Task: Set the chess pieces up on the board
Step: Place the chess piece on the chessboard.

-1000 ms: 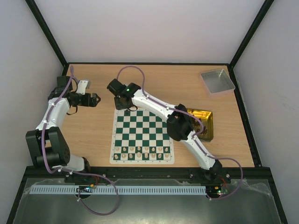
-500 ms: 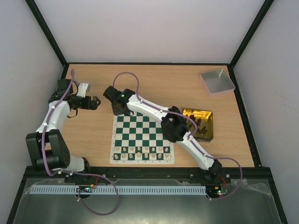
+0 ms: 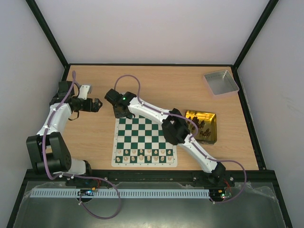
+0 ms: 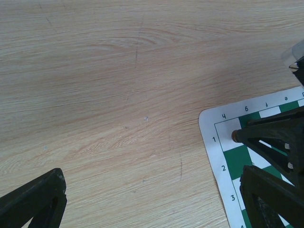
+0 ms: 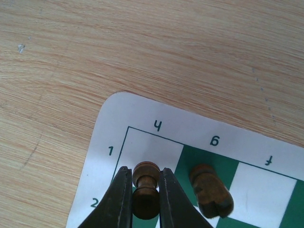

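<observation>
The green-and-white board (image 3: 145, 137) lies mid-table. My right gripper (image 3: 121, 113) reaches to its far left corner and is shut on a dark brown chess piece (image 5: 146, 190), held upright over the white corner square by "1" and "h". I cannot tell if the piece touches the board (image 5: 142, 114). A second dark piece (image 5: 210, 190) stands on the green square beside it. More dark pieces lie in the gold tin (image 3: 212, 124). My left gripper (image 3: 98, 104) is open and empty over bare wood left of the board corner (image 4: 209, 124); its fingers (image 4: 33, 202) frame the left wrist view.
Cream pieces (image 3: 145, 154) fill the board's two near rows. A grey tray (image 3: 221, 81) sits at the far right corner. The right arm's elbow (image 3: 175, 127) hangs over the board's right side. Black frame posts and walls bound the table.
My right gripper has come down with the dark piece over the board's far left corner. The left gripper has barely moved.
</observation>
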Robot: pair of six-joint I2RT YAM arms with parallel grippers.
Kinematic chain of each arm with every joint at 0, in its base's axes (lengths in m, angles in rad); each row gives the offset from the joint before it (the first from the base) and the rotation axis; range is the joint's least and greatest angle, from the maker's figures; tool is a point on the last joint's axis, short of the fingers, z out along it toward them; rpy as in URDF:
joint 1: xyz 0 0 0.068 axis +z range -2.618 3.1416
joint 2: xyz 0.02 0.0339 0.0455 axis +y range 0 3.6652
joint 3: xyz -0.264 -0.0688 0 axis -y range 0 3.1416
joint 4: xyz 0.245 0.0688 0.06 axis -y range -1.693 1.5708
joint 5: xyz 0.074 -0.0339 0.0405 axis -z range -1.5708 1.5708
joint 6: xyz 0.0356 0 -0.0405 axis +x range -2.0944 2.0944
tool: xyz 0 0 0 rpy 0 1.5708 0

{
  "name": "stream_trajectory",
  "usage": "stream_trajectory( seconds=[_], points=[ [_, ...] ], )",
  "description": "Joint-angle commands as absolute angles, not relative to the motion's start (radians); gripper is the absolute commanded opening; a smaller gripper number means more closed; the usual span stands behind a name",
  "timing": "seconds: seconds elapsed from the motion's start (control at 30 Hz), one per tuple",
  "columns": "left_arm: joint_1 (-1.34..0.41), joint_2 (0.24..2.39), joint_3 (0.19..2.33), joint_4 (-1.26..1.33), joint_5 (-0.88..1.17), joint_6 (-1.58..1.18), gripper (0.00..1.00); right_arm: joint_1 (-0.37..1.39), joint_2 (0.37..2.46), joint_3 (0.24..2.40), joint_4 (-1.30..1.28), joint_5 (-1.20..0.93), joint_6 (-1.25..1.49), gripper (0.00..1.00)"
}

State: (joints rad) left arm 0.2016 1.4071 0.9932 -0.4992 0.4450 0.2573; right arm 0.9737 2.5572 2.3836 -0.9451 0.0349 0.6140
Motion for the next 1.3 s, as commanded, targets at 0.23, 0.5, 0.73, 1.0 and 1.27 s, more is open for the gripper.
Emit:
stream_trajectory(
  seconds=[0.23, 0.5, 0.73, 1.0, 1.27],
  points=[
    [0.208, 1.414, 0.986, -0.479, 0.467, 0.252, 0.99, 0.97, 2.585, 2.425, -0.923, 0.058, 0.631, 0.1],
    [0.207, 1.426, 0.985, -0.475, 0.47, 0.252, 0.99, 0.966, 2.595, 2.424, -0.916, 0.038, 0.631, 0.14],
    [0.207, 1.433, 0.988, -0.473, 0.475, 0.252, 0.99, 0.966, 2.602, 2.424, -0.918, 0.029, 0.63, 0.16],
    [0.206, 1.445, 0.989, -0.471, 0.478, 0.252, 0.99, 0.963, 2.61, 2.422, -0.92, 0.01, 0.63, 0.2],
    [0.203, 1.45, 0.989, -0.468, 0.474, 0.252, 0.99, 0.96, 2.601, 2.422, -0.925, 0.014, 0.631, 0.31]
  ],
)
